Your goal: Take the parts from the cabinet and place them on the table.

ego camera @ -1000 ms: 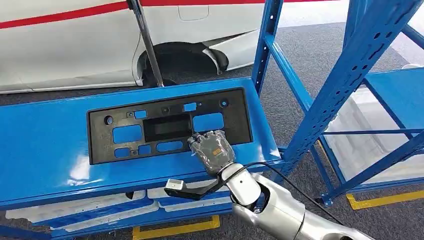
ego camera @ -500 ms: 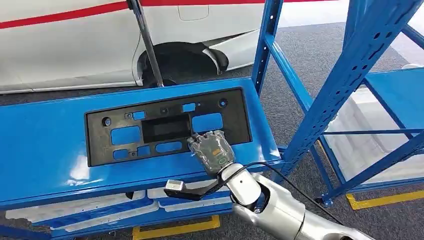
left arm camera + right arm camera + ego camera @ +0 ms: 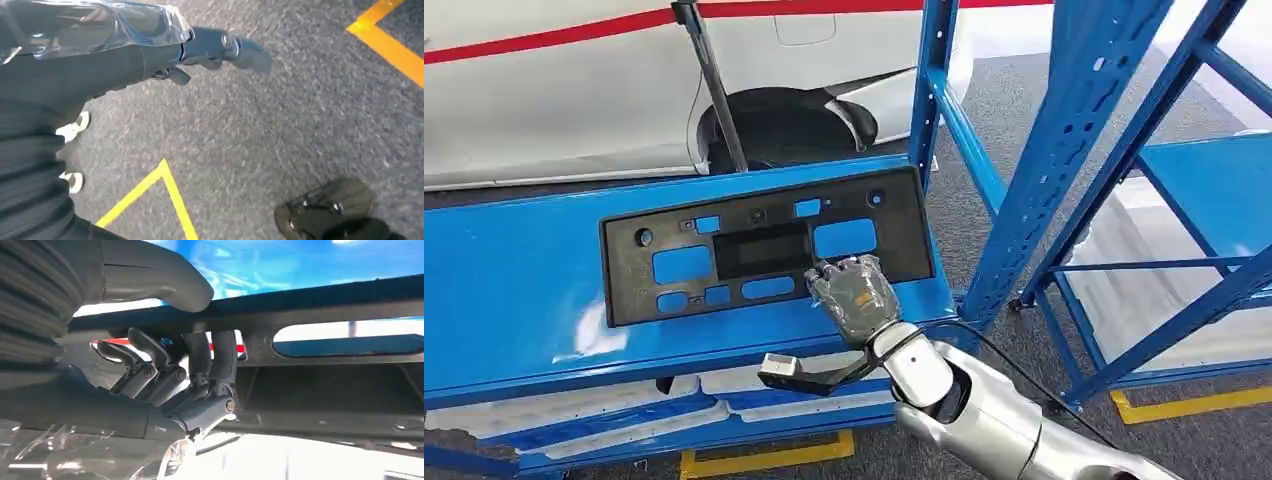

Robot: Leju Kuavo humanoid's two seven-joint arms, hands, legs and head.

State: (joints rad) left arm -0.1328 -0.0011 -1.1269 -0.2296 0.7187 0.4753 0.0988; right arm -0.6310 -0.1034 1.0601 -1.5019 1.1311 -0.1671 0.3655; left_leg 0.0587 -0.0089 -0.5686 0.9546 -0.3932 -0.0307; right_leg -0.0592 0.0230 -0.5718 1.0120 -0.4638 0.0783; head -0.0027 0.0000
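A long black plastic panel [image 3: 764,250] with several cut-outs is held up above the blue shelf surface [image 3: 514,270]. My right hand [image 3: 854,297] grips its near edge, right of the middle. In the right wrist view the thumb [image 3: 150,280] lies on top of the panel's edge [image 3: 325,300] and the dark fingers [image 3: 220,360] curl up beneath it. My left hand [image 3: 220,47] hangs over the grey floor, wrapped in clear film, fingers stretched out and holding nothing.
Blue rack uprights [image 3: 1064,150] rise just right of the shelf, and another blue shelf [image 3: 1214,180] lies beyond them. A white car [image 3: 554,90] and a metal pole [image 3: 714,90] stand behind. White foam trays [image 3: 574,420] sit below. Yellow tape [image 3: 764,460] marks the floor.
The whole picture has shifted a little, so the camera moved. The panel in my right hand is still above the shelf.
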